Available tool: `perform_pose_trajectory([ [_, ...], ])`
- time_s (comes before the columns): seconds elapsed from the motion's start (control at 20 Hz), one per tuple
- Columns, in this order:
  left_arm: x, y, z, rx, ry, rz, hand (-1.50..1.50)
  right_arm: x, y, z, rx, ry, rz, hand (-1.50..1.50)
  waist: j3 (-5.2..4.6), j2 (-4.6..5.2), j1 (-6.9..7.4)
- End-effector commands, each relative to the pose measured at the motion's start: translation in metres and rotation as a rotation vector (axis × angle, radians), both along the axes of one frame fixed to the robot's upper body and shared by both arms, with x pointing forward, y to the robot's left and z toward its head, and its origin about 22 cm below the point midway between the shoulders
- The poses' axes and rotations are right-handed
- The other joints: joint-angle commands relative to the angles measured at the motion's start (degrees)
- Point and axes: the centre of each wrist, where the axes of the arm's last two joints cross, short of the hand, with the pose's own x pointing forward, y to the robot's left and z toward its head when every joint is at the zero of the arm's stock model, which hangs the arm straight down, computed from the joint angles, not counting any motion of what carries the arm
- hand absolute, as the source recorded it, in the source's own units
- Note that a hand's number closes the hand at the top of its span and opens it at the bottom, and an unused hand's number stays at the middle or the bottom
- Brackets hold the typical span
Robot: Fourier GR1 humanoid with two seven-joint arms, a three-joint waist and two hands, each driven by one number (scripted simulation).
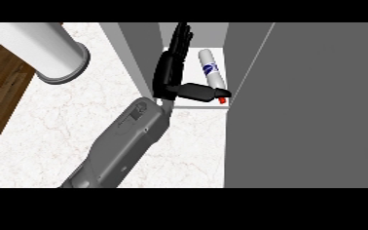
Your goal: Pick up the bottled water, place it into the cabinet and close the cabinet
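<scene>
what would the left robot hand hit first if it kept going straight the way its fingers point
Probably the back wall of the cabinet: the left robot hand points straight into it, and the bottle lies to its right, off that line. Depth is hard to judge.

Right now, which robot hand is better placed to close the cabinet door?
Left, probably: the left robot hand is open inside the cabinet, near the open door; no right robot hand shows.
</scene>
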Motion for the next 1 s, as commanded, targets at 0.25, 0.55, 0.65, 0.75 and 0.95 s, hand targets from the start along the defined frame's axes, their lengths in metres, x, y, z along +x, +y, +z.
perform_pose_trajectory([
  [0.25,-0.080,0.010,-0.010,-0.076,0.054,-0.060,-1.50,0.008,0.018,0.036,-0.063,-0.057,0.006,-1.50,0.00,0.07,0.96],
  [0.55,-0.108,0.056,-0.022,-0.072,0.037,-0.054,-1.50,0.013,0.015,0.033,-0.144,0.046,0.274,1.50,-0.02,0.19,0.54],
  [0.65,-0.126,0.051,-0.025,-0.085,0.043,-0.021,-1.50,0.012,0.029,0.038,-0.143,0.039,0.334,1.50,-0.03,0.10,0.20],
  [0.75,-0.137,0.067,-0.022,-0.079,0.048,-0.017,-1.50,0.021,0.029,0.042,-0.161,0.025,0.337,1.50,-0.04,0.37,1.09],
  [0.95,-0.142,0.088,-0.020,-0.077,0.027,-0.015,-1.50,0.015,0.052,0.050,-0.117,0.060,0.422,1.50,-0.08,0.48,0.09],
])
